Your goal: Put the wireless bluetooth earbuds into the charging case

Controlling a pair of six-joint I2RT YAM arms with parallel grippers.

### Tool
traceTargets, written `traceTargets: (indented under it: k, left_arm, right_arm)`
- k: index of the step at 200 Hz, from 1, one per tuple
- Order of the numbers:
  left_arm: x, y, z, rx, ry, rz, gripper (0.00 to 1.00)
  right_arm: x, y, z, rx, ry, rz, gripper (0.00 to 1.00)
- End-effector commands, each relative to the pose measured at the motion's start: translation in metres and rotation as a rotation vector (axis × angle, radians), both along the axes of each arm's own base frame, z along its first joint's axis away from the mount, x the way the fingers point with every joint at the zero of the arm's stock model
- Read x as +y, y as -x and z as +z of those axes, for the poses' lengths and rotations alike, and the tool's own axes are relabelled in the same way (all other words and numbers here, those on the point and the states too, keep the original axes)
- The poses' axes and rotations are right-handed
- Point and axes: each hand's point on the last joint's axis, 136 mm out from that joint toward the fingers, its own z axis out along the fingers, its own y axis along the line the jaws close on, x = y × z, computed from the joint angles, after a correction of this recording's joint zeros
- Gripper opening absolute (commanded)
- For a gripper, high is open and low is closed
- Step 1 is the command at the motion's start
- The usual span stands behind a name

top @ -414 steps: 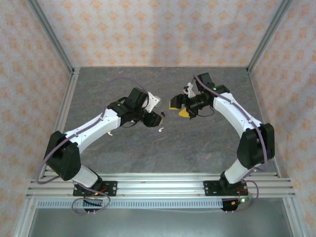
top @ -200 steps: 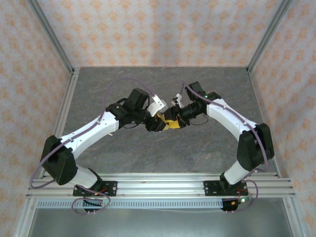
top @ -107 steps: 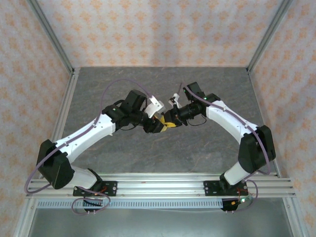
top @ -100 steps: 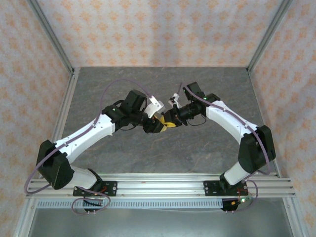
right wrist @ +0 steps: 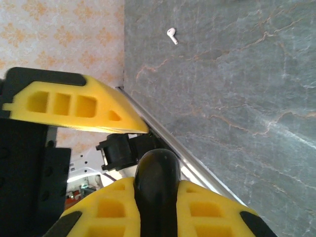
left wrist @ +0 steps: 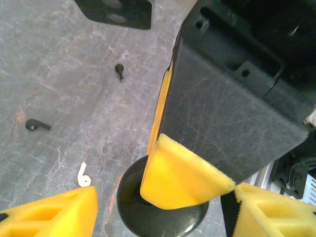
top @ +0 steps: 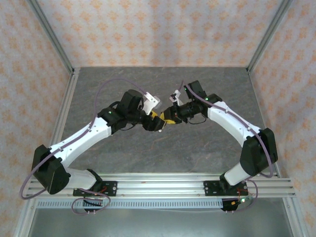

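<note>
Tabletop [top: 197,148] of grey marbled stone inside orange-patterned walls [top: 158,34]; left pincer [left wrist: 165,207] agape, right pincer [right wrist: 154,190] clamped on black case [right wrist: 154,165].

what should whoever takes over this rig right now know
Right end effector: shut on the rounded glossy black charging case, held above the table.
Left end effector: open, fingers either side of that case, not touching it.
On the grey stone-look table: two small black earbuds and two small white earbuds, all loose.
Done: case lifted; none of these earbuds is in it.
Left: open the case if shut, seat the earbuds.
</note>
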Motion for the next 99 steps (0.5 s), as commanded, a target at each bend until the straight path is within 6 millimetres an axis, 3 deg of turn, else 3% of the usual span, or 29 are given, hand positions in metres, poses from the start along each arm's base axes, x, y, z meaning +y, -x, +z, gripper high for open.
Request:
traceTargets:
  k: [1, 20, 42, 55, 78, 99]
  left_arm:
    - [0.006, -0.007, 0.042, -0.087, 0.048, 0.052, 0.70]
    - [0.024, -0.008, 0.049, -0.113, 0.001, 0.129, 0.72]
    - [0.062, -0.007, 0.039, -0.087, -0.141, 0.267, 0.73]
    - [0.073, -0.002, 0.037, -0.048, -0.149, 0.310, 0.74]
    - [0.078, 0.007, 0.046, 0.011, -0.011, 0.348, 0.75]
    - [0.067, 0.012, 0.063, 0.078, 0.187, 0.291, 0.75]
  right_arm:
    - [-0.008, -0.012, 0.020, -0.099, 0.018, -0.032, 0.00]
    - [-0.014, -0.022, 0.028, -0.130, 0.013, -0.053, 0.00]
    - [-0.019, -0.030, 0.044, -0.191, -0.018, -0.049, 0.00]
    - [-0.020, -0.032, 0.053, -0.235, -0.027, -0.038, 0.00]
    - [-0.021, -0.032, 0.065, -0.306, -0.032, 0.000, 0.00]
    - [-0.021, -0.030, 0.073, -0.366, -0.041, 0.040, 0.00]
